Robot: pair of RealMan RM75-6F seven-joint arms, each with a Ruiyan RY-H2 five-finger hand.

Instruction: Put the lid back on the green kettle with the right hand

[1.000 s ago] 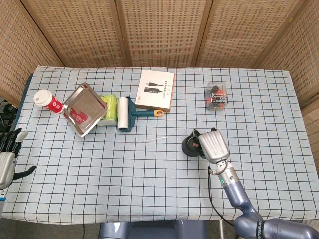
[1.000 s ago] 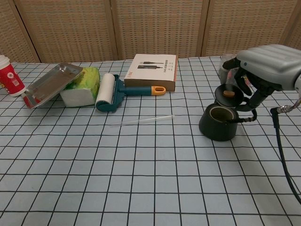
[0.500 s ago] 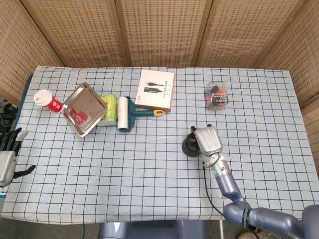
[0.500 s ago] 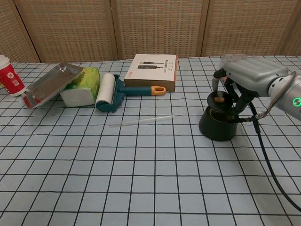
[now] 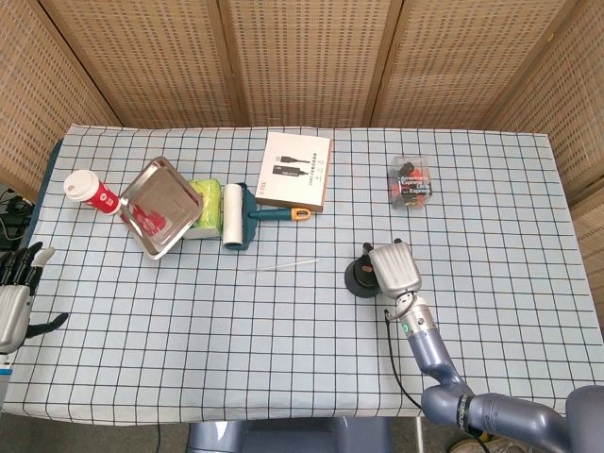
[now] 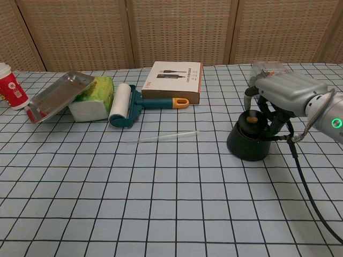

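Note:
The dark green kettle (image 6: 246, 145) stands right of the table's middle and shows in the head view as the kettle (image 5: 359, 276). Its lid (image 6: 252, 119), dark with an orange knob, lies level on the kettle's mouth. My right hand (image 6: 280, 96) is at its right side, held nearly level, fingers reaching around the lid's rim and still holding it. From the head camera the right hand (image 5: 393, 268) covers the right part of the kettle, and the lid still shows to the hand's left. My left hand (image 5: 13, 300) rests off the table's left edge, fingers spread and empty.
A thin clear straw (image 6: 161, 137) lies left of the kettle. Further back are a lint roller (image 6: 124, 104), a product box (image 6: 172, 80), a steel tray (image 6: 56, 95) leaning on a green sponge pack (image 6: 94, 98), a red cup (image 6: 10, 85) and a clear packet (image 5: 410, 181).
My right hand carried the lid leftwards and down from above the kettle's right side. The lid now sits on the kettle's mouth. The left hand stayed put.

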